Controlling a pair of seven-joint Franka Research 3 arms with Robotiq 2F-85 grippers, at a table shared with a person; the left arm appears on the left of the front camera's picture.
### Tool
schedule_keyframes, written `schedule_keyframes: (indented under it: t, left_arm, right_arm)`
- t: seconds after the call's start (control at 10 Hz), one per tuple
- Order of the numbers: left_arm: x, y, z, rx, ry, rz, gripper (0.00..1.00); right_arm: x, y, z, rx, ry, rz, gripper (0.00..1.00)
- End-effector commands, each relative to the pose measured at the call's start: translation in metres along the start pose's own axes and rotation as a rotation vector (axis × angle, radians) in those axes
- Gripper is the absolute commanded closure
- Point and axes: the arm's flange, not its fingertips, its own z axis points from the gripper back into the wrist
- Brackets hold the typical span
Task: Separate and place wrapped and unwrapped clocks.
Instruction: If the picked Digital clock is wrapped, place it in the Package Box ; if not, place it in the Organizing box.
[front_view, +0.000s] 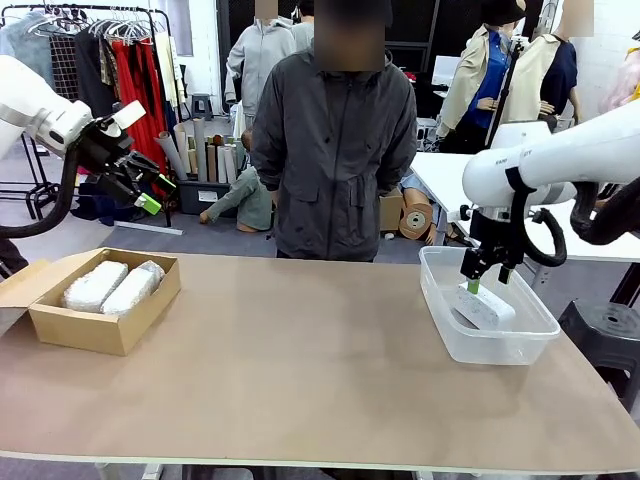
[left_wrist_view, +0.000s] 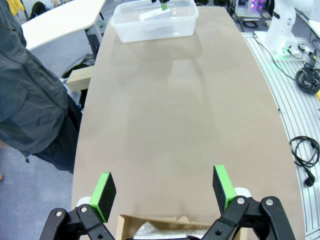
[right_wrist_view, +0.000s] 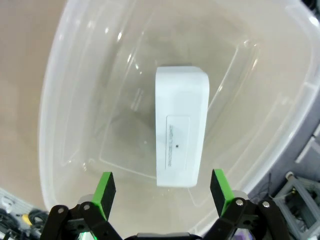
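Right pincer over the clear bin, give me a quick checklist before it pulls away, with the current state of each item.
1. Right pincer open: ok.
2. Bare white clock free of the green pads: ok, gaps show on both sides.
3. Clock lying inside the clear bin: ok.
4. Two wrapped clocks in the cardboard box: ok.
5. Left pincer open and raised above the box: ok.
6. Person's hands off the table: ok.

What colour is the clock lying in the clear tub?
Plain white; the unwrapped clock shows best in the right wrist view.
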Motion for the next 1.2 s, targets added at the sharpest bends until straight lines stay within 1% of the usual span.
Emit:
schedule_keyframes:
  t: [0.0, 0.3, 0.4, 1.1]
  left_arm:
    - [0.001, -0.002, 0.001, -0.005, 0.002, -0.002, 0.0]
    - [0.001, -0.002, 0.001, -0.005, 0.002, -0.002, 0.0]
    - [0.001, -0.002, 0.001, -0.005, 0.002, -0.002, 0.0]
    - [0.001, -0.002, 0.001, -0.005, 0.002, -0.002, 0.0]
  right_arm:
    - [-0.002, -0.001, 0.022, 0.019, -0.02, 0.046, 0.0]
    - [-0.009, -0.005, 0.047, 0.028, -0.093, 0.051, 0.0]
    - [-0.003, 0.0, 0.035, -0.005, -0.041, 0.026, 0.0]
    - [-0.003, 0.0, 0.035, -0.005, -0.041, 0.026, 0.0]
